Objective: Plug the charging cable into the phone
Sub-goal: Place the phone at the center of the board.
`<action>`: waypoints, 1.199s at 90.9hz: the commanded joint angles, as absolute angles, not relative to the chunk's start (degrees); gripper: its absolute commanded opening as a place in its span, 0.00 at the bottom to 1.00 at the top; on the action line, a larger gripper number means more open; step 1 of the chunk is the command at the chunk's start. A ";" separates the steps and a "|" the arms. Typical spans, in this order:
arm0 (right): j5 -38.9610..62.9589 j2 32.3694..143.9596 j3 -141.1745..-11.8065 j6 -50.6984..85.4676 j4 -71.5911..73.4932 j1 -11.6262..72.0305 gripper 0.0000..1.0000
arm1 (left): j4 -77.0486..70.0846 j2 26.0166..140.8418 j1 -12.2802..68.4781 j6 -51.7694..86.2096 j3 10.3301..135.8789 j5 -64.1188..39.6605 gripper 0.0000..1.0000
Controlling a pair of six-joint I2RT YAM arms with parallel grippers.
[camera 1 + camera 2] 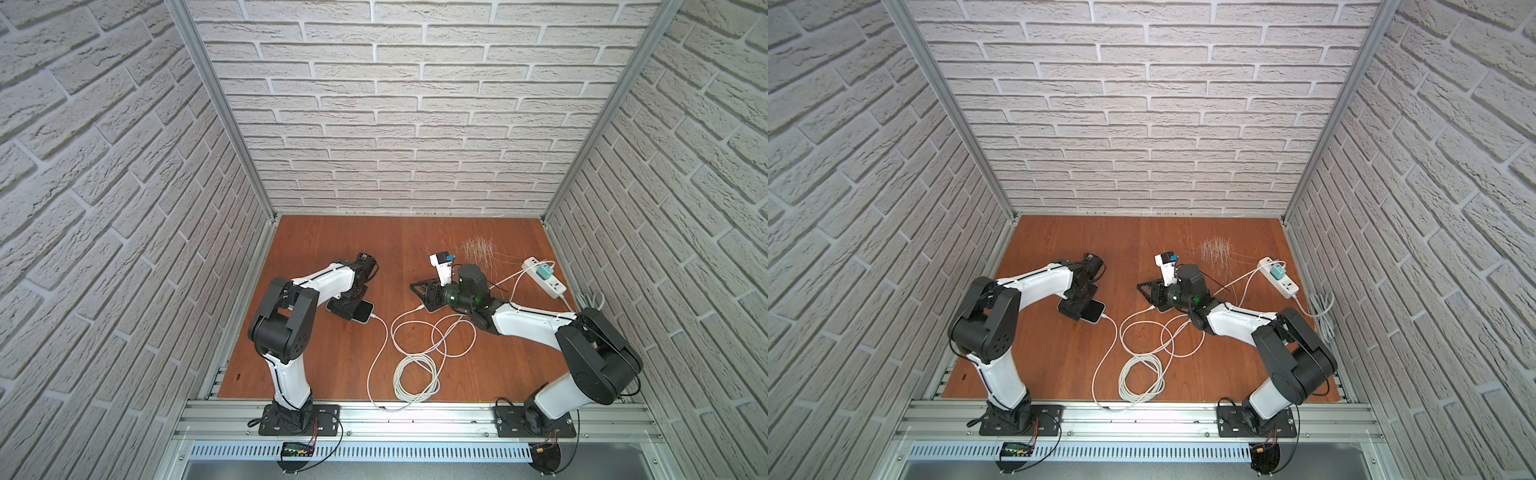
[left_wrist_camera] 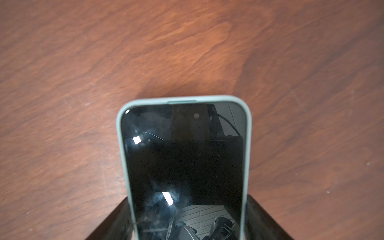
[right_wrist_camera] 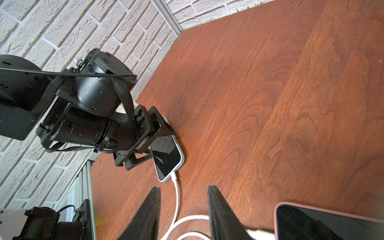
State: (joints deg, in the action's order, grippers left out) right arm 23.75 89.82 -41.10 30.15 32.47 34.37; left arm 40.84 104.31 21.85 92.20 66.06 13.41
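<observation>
Charging cable (image 3: 176, 193) sits plugged into the end of the phone (image 3: 167, 160), which lies on the wooden table (image 3: 270, 104). My left gripper (image 3: 155, 143) pinches the phone's sides. My right gripper (image 3: 184, 189) hangs spread and empty, cable running between its fingers.

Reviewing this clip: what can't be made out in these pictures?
- Port end of the mint-cased black-screened phone: outside the left wrist frame.
- Plug of the white charging cable: too small in both top views to judge seating.
- The pink-cased second phone: cut off by the right wrist frame's edge.
</observation>
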 commanded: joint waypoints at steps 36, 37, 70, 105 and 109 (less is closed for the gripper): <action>24.20 88.31 -40.62 29.49 33.82 34.19 0.42 | 37.90 106.96 17.85 91.91 67.23 11.02 0.67; 24.19 88.32 -40.66 29.51 33.79 34.19 0.42 | 37.93 107.01 17.80 91.92 67.32 10.92 0.67; 24.30 88.33 -40.64 29.43 33.83 34.18 0.43 | 38.46 109.36 14.86 91.72 70.79 9.78 0.67; 24.43 88.51 -40.52 29.57 34.29 34.18 0.43 | 38.33 113.18 14.01 91.54 72.96 7.49 0.79; 24.44 88.55 -40.52 29.59 34.35 34.11 0.43 | 38.13 113.33 14.06 91.51 72.85 7.38 0.81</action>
State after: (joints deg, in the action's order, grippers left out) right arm 23.97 89.82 -41.06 30.00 32.49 34.37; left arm 42.19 109.69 14.59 91.55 73.36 8.56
